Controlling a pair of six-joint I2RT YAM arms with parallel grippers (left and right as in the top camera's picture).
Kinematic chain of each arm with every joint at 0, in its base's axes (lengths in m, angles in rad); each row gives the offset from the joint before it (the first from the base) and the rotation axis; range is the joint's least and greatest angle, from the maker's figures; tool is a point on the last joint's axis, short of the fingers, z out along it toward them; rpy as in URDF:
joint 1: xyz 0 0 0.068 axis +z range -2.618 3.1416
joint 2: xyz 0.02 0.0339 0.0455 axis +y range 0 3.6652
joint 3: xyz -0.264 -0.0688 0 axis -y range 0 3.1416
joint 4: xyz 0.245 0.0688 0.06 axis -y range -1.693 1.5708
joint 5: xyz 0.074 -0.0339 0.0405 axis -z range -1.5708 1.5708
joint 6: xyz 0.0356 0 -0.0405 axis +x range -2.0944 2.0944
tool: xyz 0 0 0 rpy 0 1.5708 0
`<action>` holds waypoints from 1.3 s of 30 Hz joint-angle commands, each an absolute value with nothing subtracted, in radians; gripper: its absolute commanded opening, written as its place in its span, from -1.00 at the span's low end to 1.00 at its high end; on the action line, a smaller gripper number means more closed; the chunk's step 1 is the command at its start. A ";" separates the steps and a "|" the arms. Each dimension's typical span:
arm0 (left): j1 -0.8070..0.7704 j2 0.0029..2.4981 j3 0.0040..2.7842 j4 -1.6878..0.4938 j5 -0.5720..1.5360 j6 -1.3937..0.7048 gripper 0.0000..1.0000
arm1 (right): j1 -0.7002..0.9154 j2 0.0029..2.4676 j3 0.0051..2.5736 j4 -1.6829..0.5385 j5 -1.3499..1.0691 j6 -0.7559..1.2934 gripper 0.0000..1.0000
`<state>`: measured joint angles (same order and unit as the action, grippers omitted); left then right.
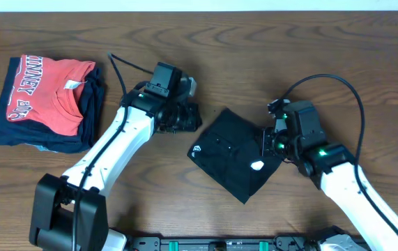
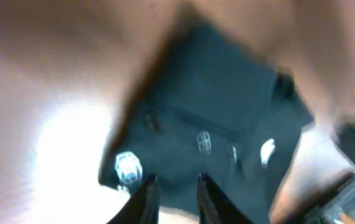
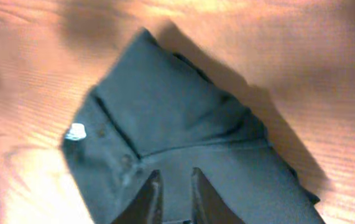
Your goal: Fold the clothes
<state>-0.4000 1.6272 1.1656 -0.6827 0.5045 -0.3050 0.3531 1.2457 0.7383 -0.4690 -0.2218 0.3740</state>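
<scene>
Overhead, shirt: the black T-shirt (image 1: pixel 235 155) lay folded into a small square, turned cornerwise, mid-table (image 1: pixel 185 209) between the arms.
Overhead, left gripper (image 1: pixel 185 117): sat just beside the shirt's upper-left edge.
Overhead, right gripper (image 1: pixel 268 143): sat at the shirt's right corner.
Overhead, pile: a red T-shirt (image 1: pixel 49 94) lay on navy garments (image 1: pixel 17 132), far left and well apart.
Left wrist, claw: the picture was blurred; the fingers (image 2: pixel 143 199) stood slightly parted, released, over the shirt's near edge.
Right wrist, claw: the fingers (image 3: pixel 202 199) stood a little apart, released and gripping nothing, above the folded shirt.
</scene>
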 commanded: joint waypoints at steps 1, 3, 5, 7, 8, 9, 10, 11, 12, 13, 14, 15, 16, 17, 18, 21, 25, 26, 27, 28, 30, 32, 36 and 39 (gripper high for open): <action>-0.453 1.616 1.147 -0.746 0.591 -0.277 -0.58 | 0.356 1.361 0.737 -0.458 -0.139 0.343 -0.82; -0.494 1.617 1.103 -0.742 0.591 -0.278 -0.76 | 0.356 1.431 0.737 -0.440 -0.099 0.343 -0.95; -0.537 1.622 1.042 -0.695 0.590 -0.285 -0.82 | 0.354 1.494 0.737 -0.422 -0.094 0.344 -0.97; -0.572 1.629 0.974 -0.615 0.579 -0.326 -0.84 | 0.354 1.544 0.737 -0.420 -0.094 0.344 -0.97; -0.587 1.635 0.936 -0.558 0.562 -0.361 -0.84 | 0.354 1.561 0.737 -0.425 -0.097 0.344 -0.97; -0.596 1.639 0.904 -0.508 0.533 -0.390 -0.84 | 0.354 1.576 0.737 -0.437 -0.102 0.345 -0.97; -0.601 1.642 0.869 -0.457 0.481 -0.424 -0.85 | 0.354 1.588 0.737 -0.455 -0.110 0.356 -0.97; -0.601 1.647 0.843 -0.418 0.425 -0.455 -0.85 | 0.354 1.594 0.737 -0.478 -0.114 0.379 -0.97; -0.601 1.649 0.814 -0.376 0.358 -0.496 -0.85 | 0.354 1.596 0.737 -0.516 -0.116 0.418 -0.97; -0.597 1.650 0.794 -0.344 0.303 -0.522 -0.88 | 0.355 1.596 0.737 -0.551 -0.115 0.447 -0.98; -0.591 1.650 0.777 -0.307 0.249 -0.534 -0.88 | 0.355 1.592 0.738 -0.591 -0.112 0.478 -0.97; -0.585 1.650 0.768 -0.279 0.212 -0.533 -0.88 | 0.355 1.586 0.738 -0.627 -0.108 0.508 -0.97; -0.577 1.650 0.765 -0.253 0.173 -0.533 -0.88 | 0.355 1.577 0.738 -0.652 -0.109 0.523 -0.98; -0.567 1.650 0.765 -0.228 0.152 -0.532 -0.88 | 0.355 1.565 0.738 -0.671 -0.109 0.527 -0.97; -0.554 1.650 0.765 -0.190 0.146 -0.524 -0.88 | 0.355 1.549 0.738 -0.684 -0.109 0.527 -0.98; -0.509 1.650 0.786 -0.117 0.176 -0.513 -0.88 | 0.355 1.471 0.738 -0.706 -0.140 0.477 -0.94; -0.439 1.646 0.855 -0.104 0.410 -0.440 -0.79 | 0.355 1.340 0.738 -0.684 -0.217 0.364 -0.82; -0.428 1.642 0.865 -0.115 0.457 -0.432 -0.68 | 0.355 1.321 0.738 -0.680 -0.217 0.357 -0.81; -0.416 1.637 0.873 -0.133 0.510 -0.430 -0.50 | 0.355 1.298 0.738 -0.675 -0.214 0.358 -0.81; -0.405 1.628 0.878 -0.155 0.571 -0.430 -0.24 | 0.355 1.283 0.738 -0.668 -0.213 0.358 -0.81; -0.392 1.615 0.879 -0.203 0.680 -0.431 0.15 | 0.355 1.277 0.738 -0.660 -0.210 0.358 -0.84; -0.391 1.612 0.879 -0.260 0.774 -0.431 0.35 | 0.355 1.293 0.736 -0.657 -0.199 0.359 -0.85; -0.411 1.612 0.869 -0.394 0.800 -0.426 0.98 | 0.355 1.361 0.725 -0.650 -0.121 0.416 -0.89; -0.435 1.614 0.834 -0.417 0.800 -0.429 0.98 | 0.355 1.457 0.719 -0.627 -0.107 0.469 -0.97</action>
<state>-0.4171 1.6299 0.8627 -0.4072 0.7399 -0.4408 0.3527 1.3903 0.7364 -0.6350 -0.1474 0.4145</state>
